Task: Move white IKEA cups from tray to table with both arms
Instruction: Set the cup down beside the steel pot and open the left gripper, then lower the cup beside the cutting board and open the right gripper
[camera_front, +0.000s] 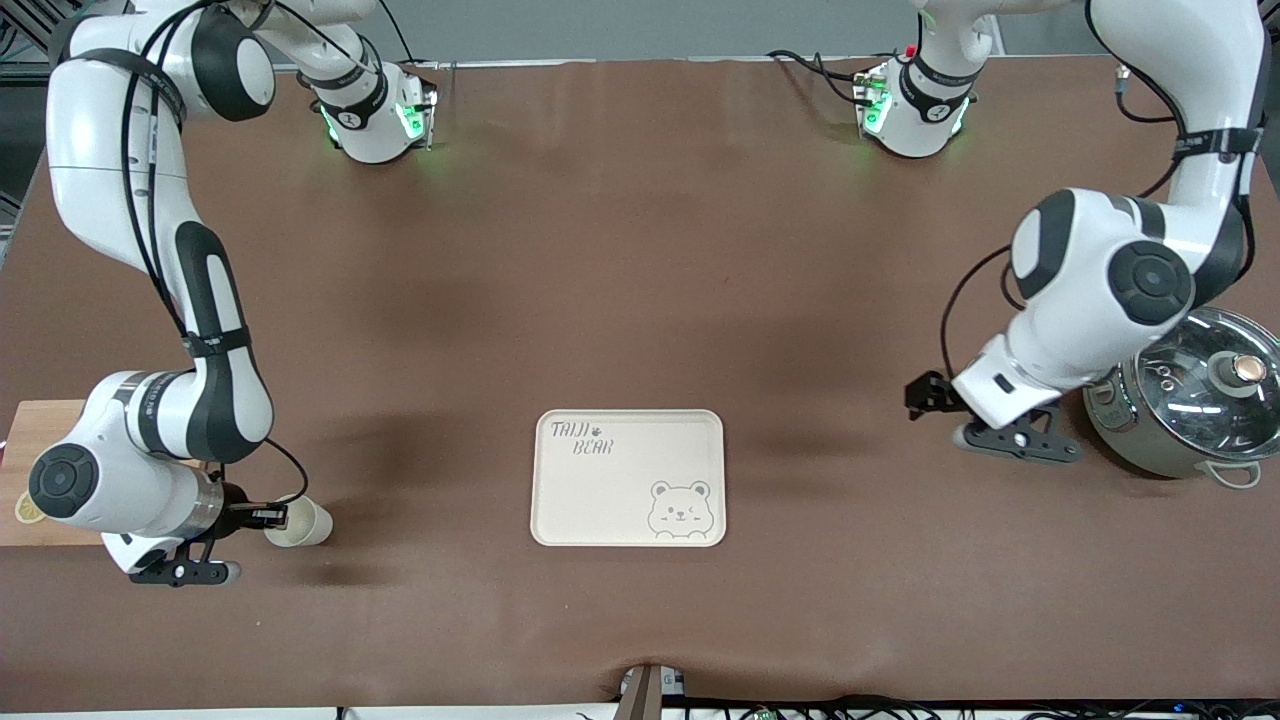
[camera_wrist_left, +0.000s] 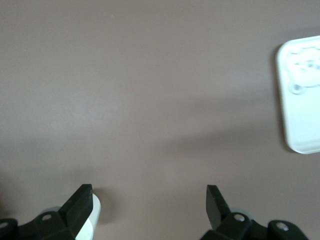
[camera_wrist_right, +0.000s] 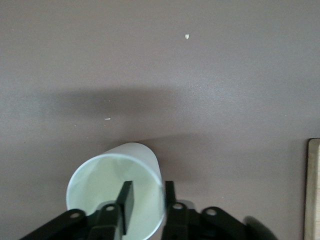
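Nearest the front camera, at the right arm's end of the table, we see the right gripper (camera_front: 268, 516) opening around the wall of a white cup (camera_front: 298, 523), one finger inside the rim and one outside, as the right wrist view shows (camera_wrist_right: 146, 202) with the cup (camera_wrist_right: 117, 187) standing on the brown table (camera_front: 640, 250). Just beside that arm lies a wooden board (camera_front: 25, 470) at the table's edge. At mid-table, about as near as the cup, rests the cream bear-printed tray (camera_front: 628, 478), bare of cups. Farther from the front camera, toward the left arm's end, the left gripper (camera_front: 925, 395) hovers well above the table with its jaws spread wide and nothing between them; in the left wrist view (camera_wrist_left: 149, 205) we make out a pale rounded object (camera_wrist_left: 94, 215) by one finger, too little of it to name. A lidded steel pot (camera_front: 1190, 400) stands beside that arm.
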